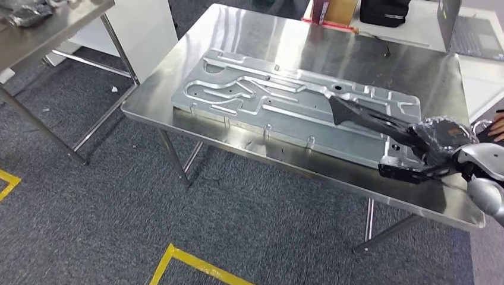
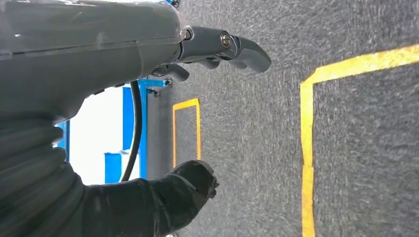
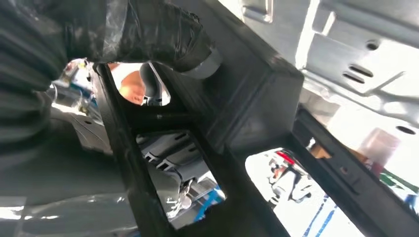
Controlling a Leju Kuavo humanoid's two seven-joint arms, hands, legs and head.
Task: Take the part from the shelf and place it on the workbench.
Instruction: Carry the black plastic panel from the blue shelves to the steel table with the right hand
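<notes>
A long black plastic part [image 1: 371, 122] with open frames lies slanted over the steel workbench [image 1: 285, 41], above the right end of a large pressed metal panel [image 1: 285, 107]. My right hand [image 1: 443, 141], wrapped in dark film, grips the part's near end at the bench's right front corner. Up close, the thumb [image 3: 163, 34] presses on the black part [image 3: 247, 98], with the metal panel [image 3: 356, 54] just beyond it. My left hand [image 2: 197, 113] hangs over grey carpet, thumb [image 2: 190, 185] and fingers [image 2: 232, 47] apart, holding nothing.
A second steel table [image 1: 41, 29] stands at the far left. Boxes, a dark bag [image 1: 383, 12] and a laptop [image 1: 472, 29] sit on a white table behind the bench. A person's hand [image 1: 496, 127] shows at the right edge. Yellow tape [image 1: 190, 261] marks the carpet.
</notes>
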